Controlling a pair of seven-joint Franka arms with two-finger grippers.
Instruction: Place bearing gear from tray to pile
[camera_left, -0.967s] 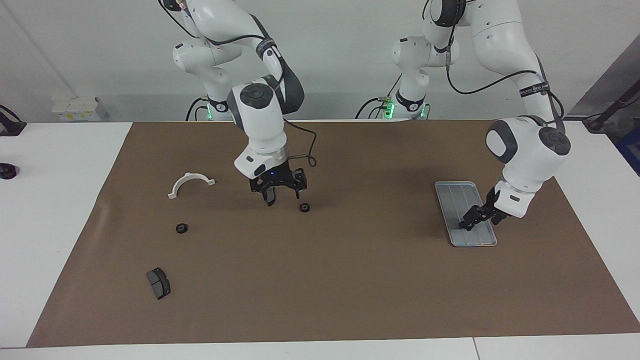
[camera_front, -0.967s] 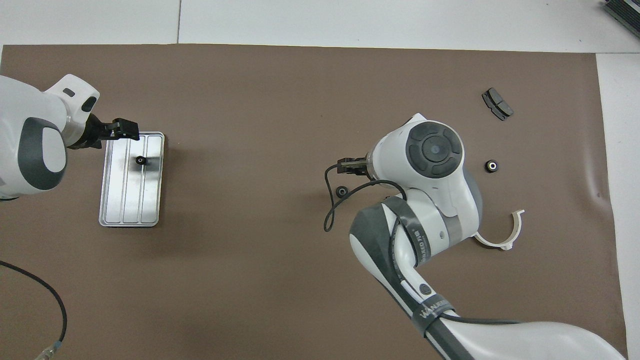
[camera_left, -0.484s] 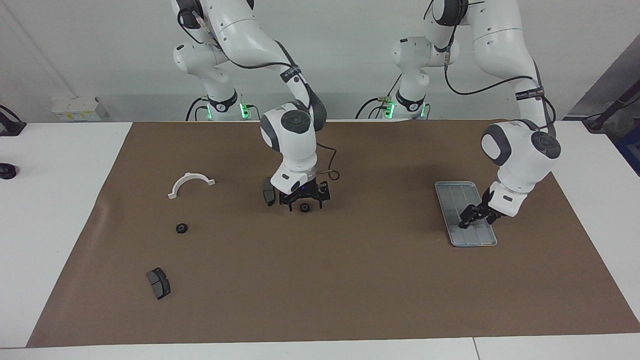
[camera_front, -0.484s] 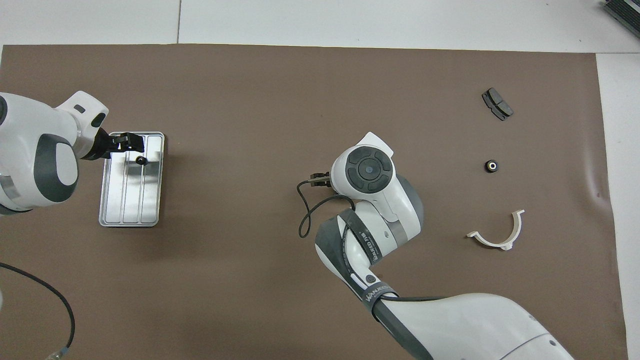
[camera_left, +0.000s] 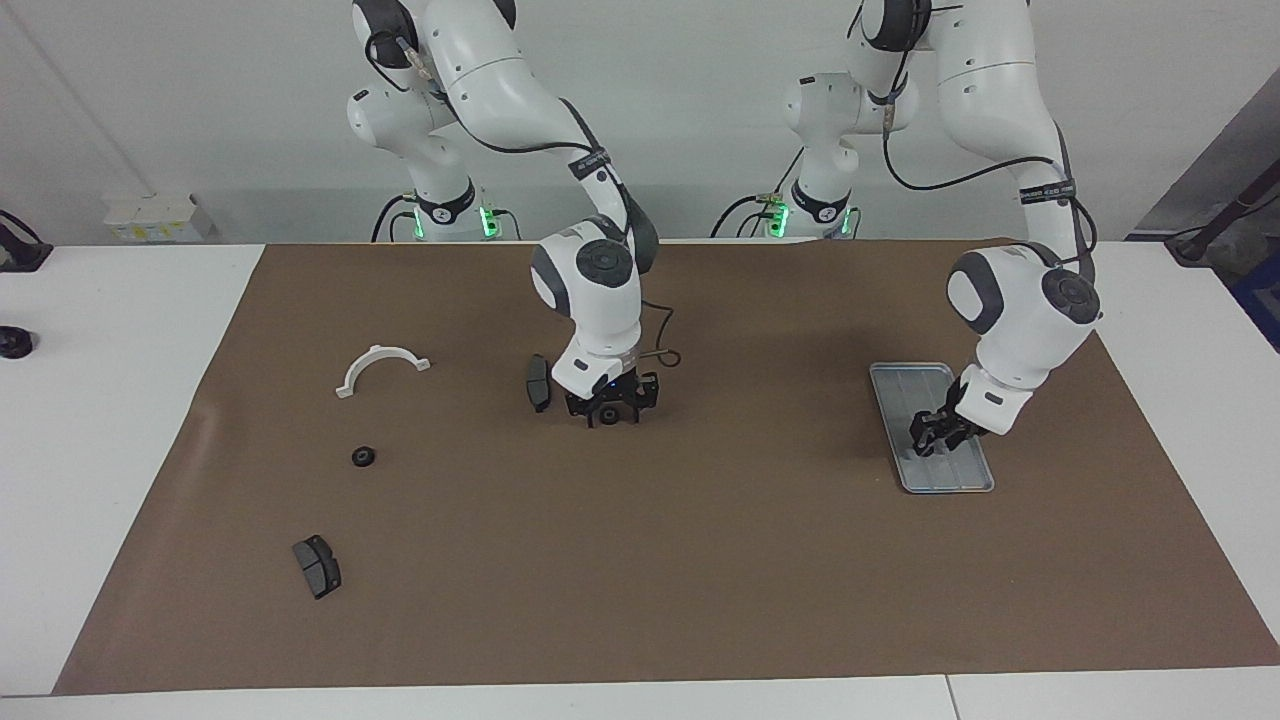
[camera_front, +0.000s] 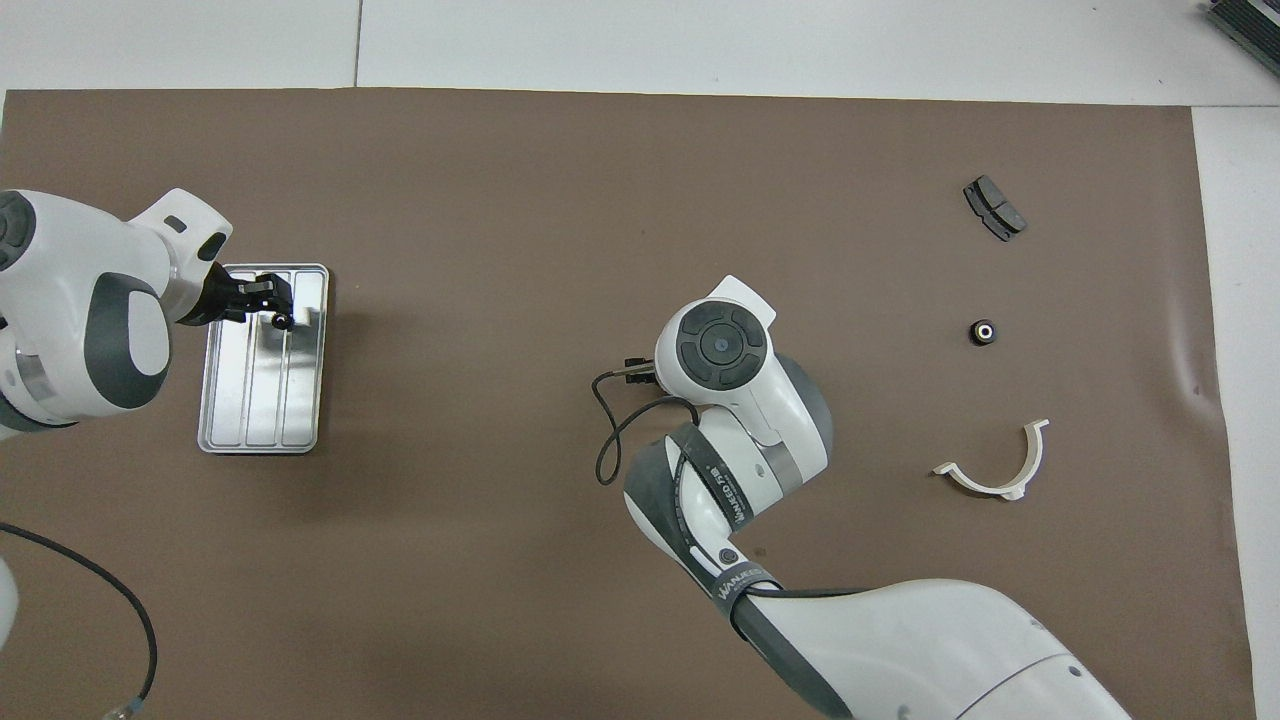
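The silver tray (camera_left: 912, 386) lies at the left arm's end of the mat and also shows in the overhead view (camera_front: 260, 400). A small black gear (camera_front: 283, 321) sits on it. My left gripper (camera_left: 932, 440) hangs low over the tray, its tip right by that gear (camera_front: 262, 297). The pile lies at the right arm's end: a white half-ring bracket (camera_left: 382, 362), a black gear (camera_left: 363, 457) and a dark brake pad (camera_left: 317, 566). My right gripper (camera_left: 610, 410) is open and down at the mat's middle, its fingers either side of another black gear (camera_left: 608, 416). A second brake pad (camera_left: 538, 381) stands beside it.
A brown mat (camera_left: 700, 580) covers most of the white table. A black object (camera_left: 12, 342) and a white box (camera_left: 155, 215) sit off the mat past the right arm's end. A black cable (camera_front: 100, 590) loops near the left arm's base.
My right gripper moved toward the left arm's end and came down around the middle gear. My left gripper moved in over the tray toward its gear.
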